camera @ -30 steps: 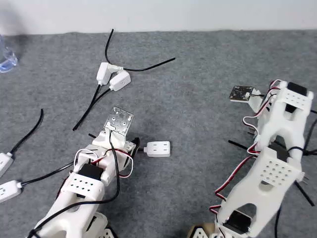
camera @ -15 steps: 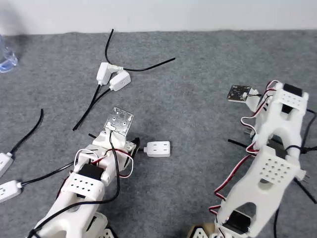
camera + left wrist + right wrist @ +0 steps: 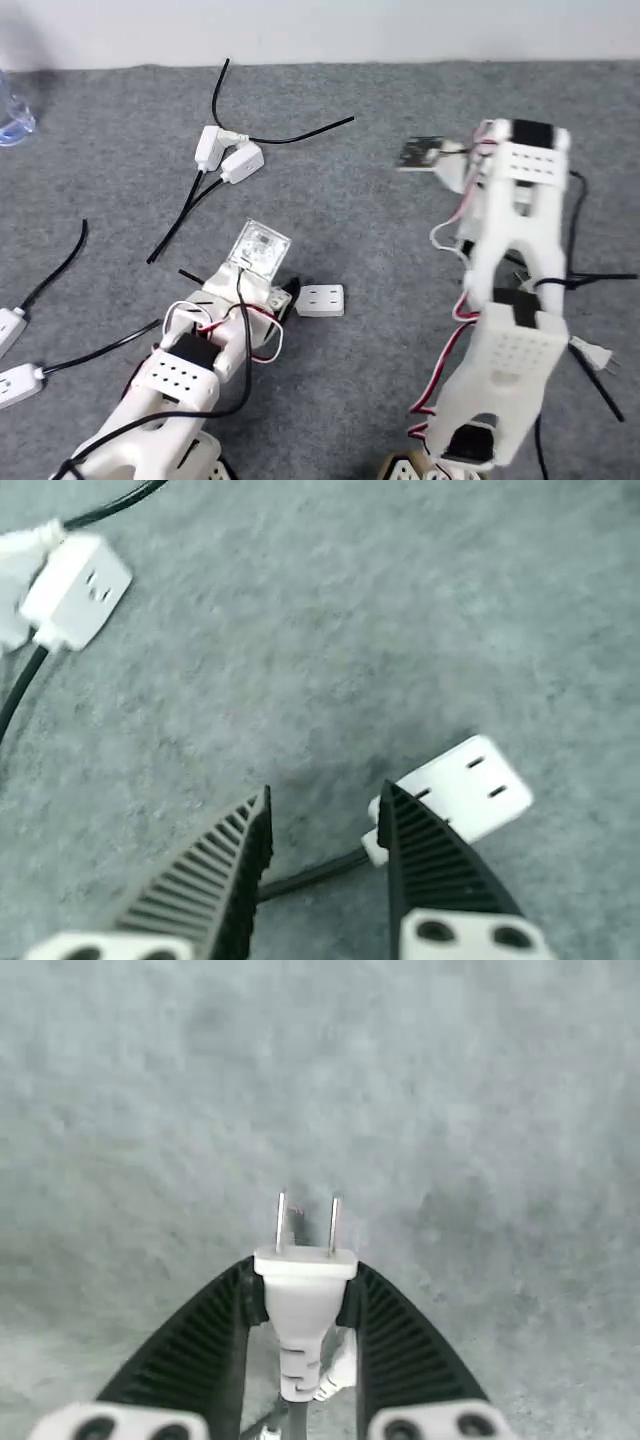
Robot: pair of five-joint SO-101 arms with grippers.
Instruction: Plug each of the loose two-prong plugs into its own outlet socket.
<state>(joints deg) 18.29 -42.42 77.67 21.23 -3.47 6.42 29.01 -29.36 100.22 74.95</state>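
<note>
Left arm (image 3: 185, 370): comes in from the lower left edge of the high view and lies low over the counter (image 3: 400, 250), reaching toward the centre. Red and black wires loop over its wrist (image 3: 235, 320).

Left tool (image 3: 325, 798): jaws parted about halfway. Both ribbed black fingers (image 3: 225, 870) point down at the counter.

Right arm (image 3: 505, 330): runs from its base at the lower right edge and is stretched nearly straight toward the far side. Its wrist (image 3: 520, 165) is at the far end.

Right tool (image 3: 300, 1272): ribbed fingers closed on the white body of a two-prong plug (image 3: 300, 1295), one finger on each side. The prongs stick out past the fingertips.
</note>
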